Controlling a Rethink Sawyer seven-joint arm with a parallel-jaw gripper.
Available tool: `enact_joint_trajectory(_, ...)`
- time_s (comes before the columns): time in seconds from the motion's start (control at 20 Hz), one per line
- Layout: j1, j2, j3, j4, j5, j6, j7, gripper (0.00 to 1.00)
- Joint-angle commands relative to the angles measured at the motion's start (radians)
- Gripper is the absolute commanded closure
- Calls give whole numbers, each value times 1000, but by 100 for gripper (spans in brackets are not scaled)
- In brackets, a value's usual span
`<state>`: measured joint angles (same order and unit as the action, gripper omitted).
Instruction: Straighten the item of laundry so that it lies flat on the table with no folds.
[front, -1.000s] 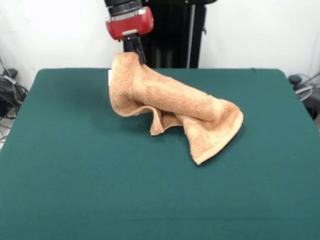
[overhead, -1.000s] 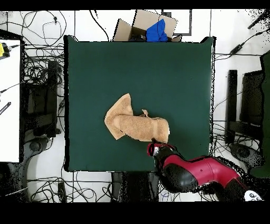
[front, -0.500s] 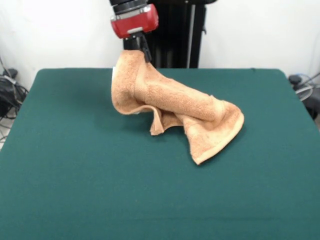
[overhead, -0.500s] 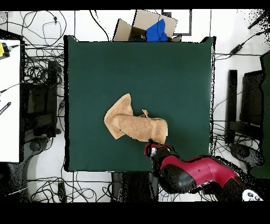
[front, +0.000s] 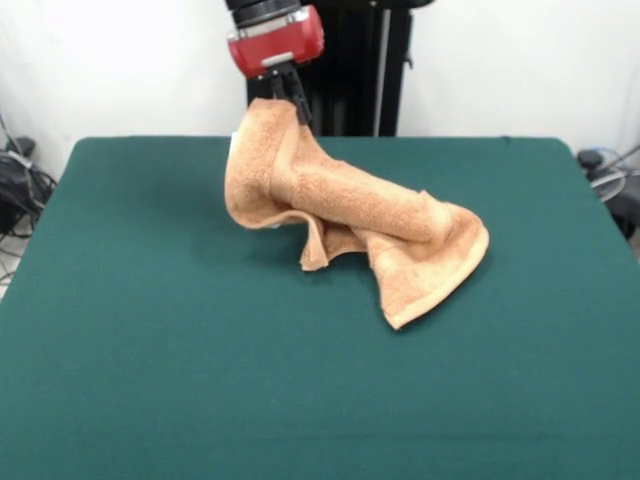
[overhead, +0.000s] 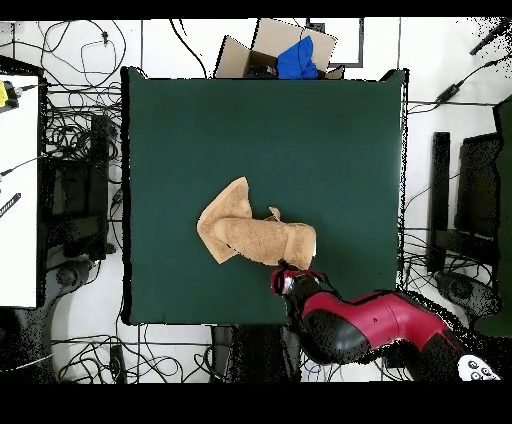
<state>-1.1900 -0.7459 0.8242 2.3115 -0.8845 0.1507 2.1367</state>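
The item of laundry, a light-orange terry towel, is bunched and folded, one end lifted off the dark green table. My gripper is shut on the towel's raised top edge, near the table's far side. From there the cloth slopes down to the right, where its lower end lies crumpled on the table. A folded flap hangs under the middle. In the overhead view the towel lies a little below the table's centre, and the gripper holds its lower right end.
A cardboard box with blue cloth sits beyond the table's top edge in the overhead view. Cables and dark equipment surround the table on the floor. A white desk stands at the left.
My gripper has risen and shifted right in the front view, pulling the towel's held end higher. The end on the table has stayed put.
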Motion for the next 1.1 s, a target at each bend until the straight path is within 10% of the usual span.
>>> enact_joint_trajectory(0.05, 9, -2, 77, 12, -19, 103, -132, 100)
enact_joint_trajectory(0.2, 10, -10, 84, 12, -5, 109, -122, 100)
enact_joint_trajectory(0.25, 12, -13, 92, 5, -19, 98, -129, 0)
enact_joint_trajectory(1.1, 106, -130, 78, 12, 77, 94, -23, 0)
